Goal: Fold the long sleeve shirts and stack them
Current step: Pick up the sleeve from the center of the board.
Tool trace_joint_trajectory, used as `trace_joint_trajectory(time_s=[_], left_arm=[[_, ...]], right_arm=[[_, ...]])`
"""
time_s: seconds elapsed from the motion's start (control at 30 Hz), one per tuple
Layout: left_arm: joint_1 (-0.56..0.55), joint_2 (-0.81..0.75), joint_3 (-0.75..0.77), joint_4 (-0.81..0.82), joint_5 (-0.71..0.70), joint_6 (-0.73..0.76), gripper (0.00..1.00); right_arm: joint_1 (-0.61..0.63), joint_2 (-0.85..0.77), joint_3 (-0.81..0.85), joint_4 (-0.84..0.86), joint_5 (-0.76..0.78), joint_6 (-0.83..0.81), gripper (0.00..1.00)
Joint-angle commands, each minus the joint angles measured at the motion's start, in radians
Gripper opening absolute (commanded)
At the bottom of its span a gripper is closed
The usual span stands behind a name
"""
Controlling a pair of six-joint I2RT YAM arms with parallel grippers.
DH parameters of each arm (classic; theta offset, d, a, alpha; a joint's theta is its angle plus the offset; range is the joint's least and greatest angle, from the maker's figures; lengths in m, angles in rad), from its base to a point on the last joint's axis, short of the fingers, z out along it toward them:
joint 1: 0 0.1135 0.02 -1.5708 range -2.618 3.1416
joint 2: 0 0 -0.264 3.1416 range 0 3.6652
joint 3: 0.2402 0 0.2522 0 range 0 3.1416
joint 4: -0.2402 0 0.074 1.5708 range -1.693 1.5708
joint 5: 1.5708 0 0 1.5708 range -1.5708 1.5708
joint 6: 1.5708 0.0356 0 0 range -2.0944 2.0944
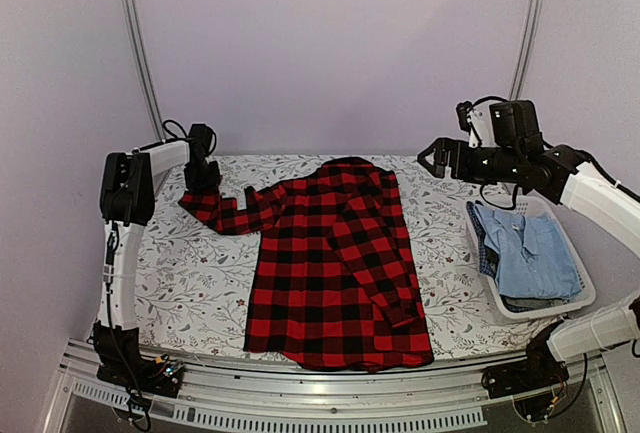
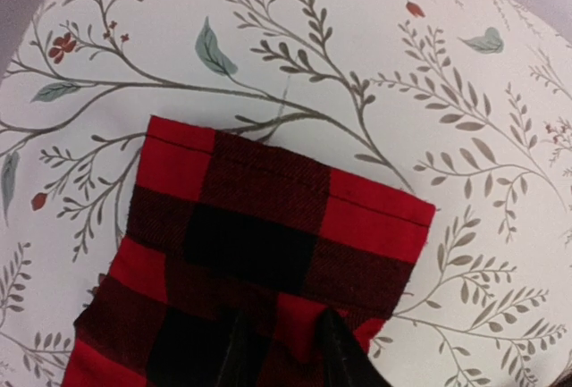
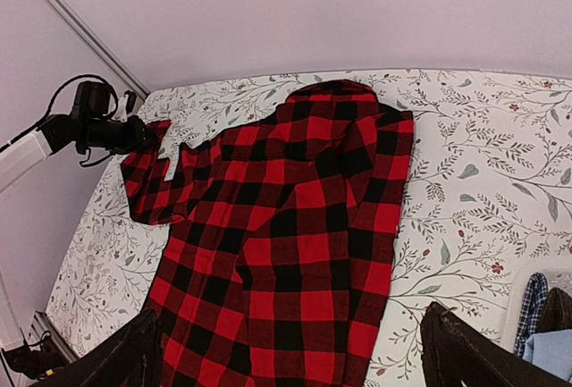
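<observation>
A red-and-black checked long sleeve shirt lies spread flat on the floral table cover, collar at the far side. Its right sleeve is folded over the body and its left sleeve reaches out to the far left. My left gripper sits at that sleeve's end. In the left wrist view its fingers are still apart, closing on the cloth just behind the cuff. My right gripper hangs open in the air over the table's far right, looking down on the shirt. Nothing is between its fingers.
A white basket stands at the table's right edge, holding blue shirts. The floral cover shows bare left of the shirt and between shirt and basket. A metal rail runs along the near edge.
</observation>
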Motion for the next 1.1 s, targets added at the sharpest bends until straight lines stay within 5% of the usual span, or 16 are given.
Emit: trace_joint_trajectory(time_s=[0.0,0.13,0.53,1.07], left_arm=[[0.001,0.025,0.019,-0.028,0.04,0.035,0.17],[0.001,0.005,0.023,-0.018,0.053,0.066,0.0],[-0.054,-0.266,-0.102,0.056,0.11,0.113,0.0],[-0.374,-0.829,-0.742,0.366,0.593,0.16,0.0]], right_arm=[[0.006,-0.024,-0.02,0.002,-0.006,-0.007,0.99],[0.006,-0.021,-0.026,0.008,-0.01,-0.01,0.99],[0.006,-0.019,-0.047,0.04,0.037,-0.029,0.99],[0.003,-0.002,-0.205,0.235,-0.045,0.017,0.99]])
